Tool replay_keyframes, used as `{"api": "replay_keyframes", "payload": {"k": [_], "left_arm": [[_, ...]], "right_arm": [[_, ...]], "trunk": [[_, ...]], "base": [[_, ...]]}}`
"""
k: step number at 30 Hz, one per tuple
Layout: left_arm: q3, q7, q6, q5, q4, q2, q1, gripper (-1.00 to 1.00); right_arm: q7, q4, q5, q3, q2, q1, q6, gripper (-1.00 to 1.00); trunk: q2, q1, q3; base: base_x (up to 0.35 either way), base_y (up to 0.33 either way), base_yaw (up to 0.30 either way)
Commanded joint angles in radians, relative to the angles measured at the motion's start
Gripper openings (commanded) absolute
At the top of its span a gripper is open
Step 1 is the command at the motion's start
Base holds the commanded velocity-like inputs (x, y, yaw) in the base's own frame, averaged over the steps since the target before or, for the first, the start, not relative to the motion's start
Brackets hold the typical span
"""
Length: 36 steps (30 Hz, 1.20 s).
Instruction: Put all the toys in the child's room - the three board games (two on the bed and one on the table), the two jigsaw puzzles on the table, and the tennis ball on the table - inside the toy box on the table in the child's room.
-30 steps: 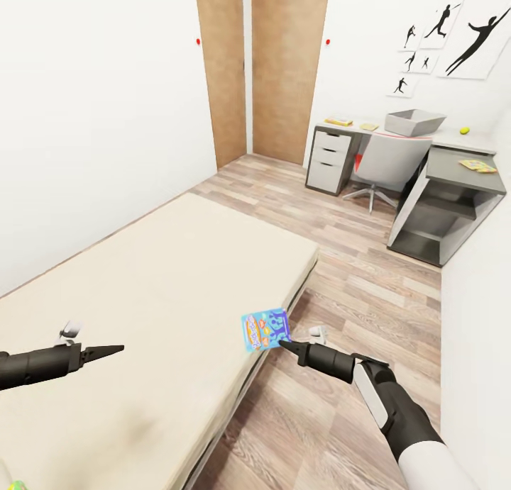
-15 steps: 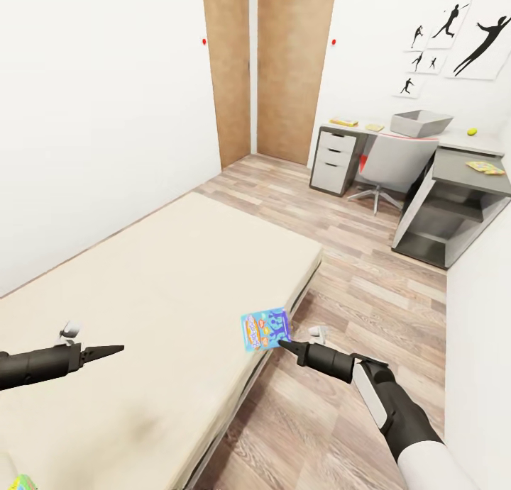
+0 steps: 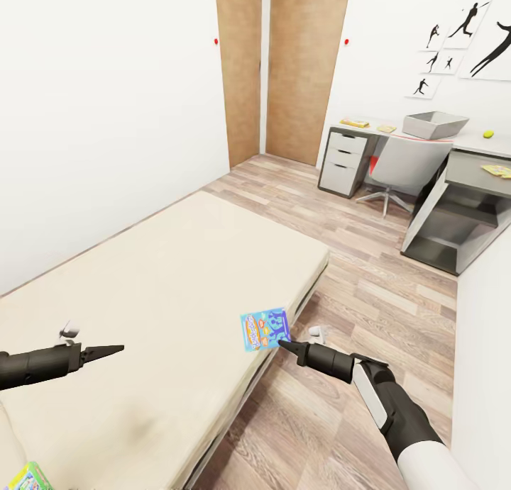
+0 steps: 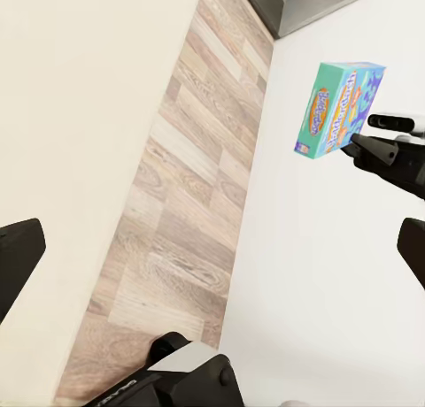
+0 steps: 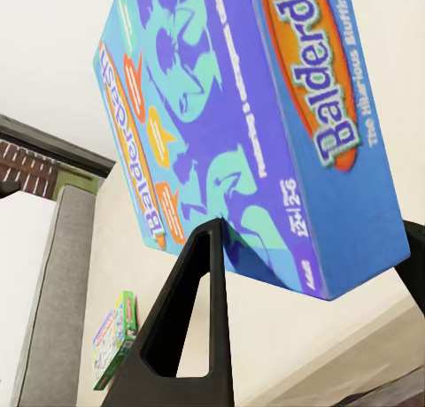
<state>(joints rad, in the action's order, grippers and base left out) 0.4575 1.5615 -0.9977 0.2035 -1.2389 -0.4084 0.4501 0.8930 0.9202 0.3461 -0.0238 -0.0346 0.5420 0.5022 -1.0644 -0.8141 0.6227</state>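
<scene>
My right gripper is shut on the lower corner of the blue and orange board game and holds it upright over the edge of the bed. A second board game, green, lies on the bed at the picture's bottom left corner. My left gripper hovers open over the mattress, holding nothing. Far back on the table stand the grey toy box and the yellow tennis ball. A jigsaw puzzle lies on the table's lower wing. In the left wrist view the held board game shows its printed cover.
A grey swivel chair stands before the table, beside a drawer unit. Two small flat yellowish items lie on the table's left end. Wooden closet doors fill the back wall. Plank floor runs between bed and table.
The camera has turned left, so table, doors and pictures have shifted right in the picture. More of the green board game shows at the bottom left. Both arms keep their pose.
</scene>
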Motion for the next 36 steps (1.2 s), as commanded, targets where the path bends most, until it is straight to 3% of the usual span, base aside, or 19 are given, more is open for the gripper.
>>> {"api": "replay_keyframes", "payload": {"k": [1,8,36], "left_arm": [[0.001,0.009,-0.01,0.011,-0.001,0.0,0.001,1.0],[0.001,0.009,-0.012,0.011,-0.001,0.001,0.001,1.0],[0.002,0.009,-0.012,0.011,-0.001,0.001,0.001,1.0]], "right_arm": [[-0.001,0.001,0.01,-0.002,-0.001,0.001,0.007,-1.0],[-0.001,0.001,0.01,-0.004,-0.001,0.001,0.007,-1.0],[0.003,0.002,0.009,-0.005,-0.001,0.0,0.006,-1.0]], "trunk": [[-0.001,0.0,0.001],[-0.001,0.0,0.001],[-0.001,0.0,0.011]], "base": [[0.0,-0.004,0.016],[0.0,-0.001,0.134],[0.0,0.0,0.274]]}}
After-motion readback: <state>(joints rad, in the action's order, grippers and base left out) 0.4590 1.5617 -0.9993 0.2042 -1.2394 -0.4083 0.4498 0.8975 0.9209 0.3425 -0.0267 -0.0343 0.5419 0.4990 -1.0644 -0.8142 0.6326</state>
